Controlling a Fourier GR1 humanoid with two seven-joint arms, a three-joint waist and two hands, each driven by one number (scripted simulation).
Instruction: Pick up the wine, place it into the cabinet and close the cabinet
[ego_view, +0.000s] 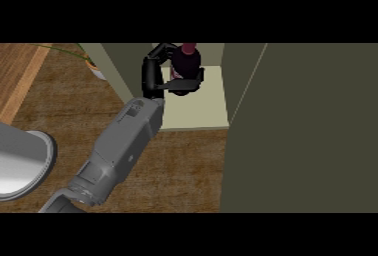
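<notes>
The wine bottle (187, 59), dark with a red top, is inside the open cabinet, over its pale shelf (201, 111) near the back left corner. My left hand (153, 75) is shut on it: the palm is against the bottle's left side, the fingers curl round behind the neck and the thumb wraps the lower front. The grey left forearm runs in from the lower left across the wooden counter. Whether the bottle's base touches the shelf is hidden by the hand. The right hand does not show.
The cabinet door (310, 130) stands open, a large dark olive panel filling the right side. The cabinet's left wall (118, 70) is close beside my wrist. A potted plant (94, 69) sits at the upper left. A grey round object (22, 165) lies at the left edge.
</notes>
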